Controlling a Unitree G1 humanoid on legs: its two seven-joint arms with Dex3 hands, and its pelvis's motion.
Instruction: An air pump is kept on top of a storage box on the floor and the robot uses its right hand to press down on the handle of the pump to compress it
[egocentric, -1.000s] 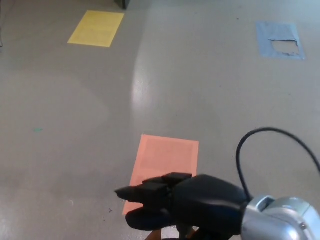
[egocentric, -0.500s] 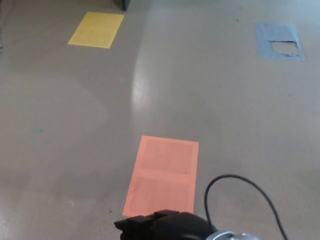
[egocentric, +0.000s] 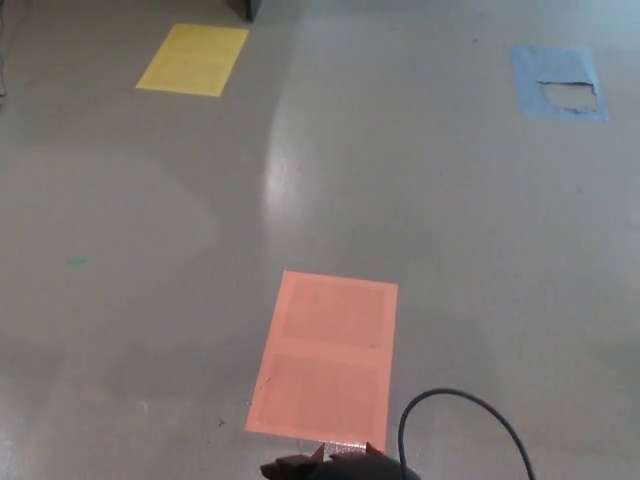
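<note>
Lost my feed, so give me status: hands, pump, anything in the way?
Right hand barely visible at the bottom edge, grip unreadable. Left hand out of view. Pump and storage box mostly hidden or out of frame. Black cable loops up beside it.

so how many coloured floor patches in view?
3. Yellow patch at top left, blue patch at top right with a torn middle, orange patch at bottom centre. More may lie outside the frame.
</note>
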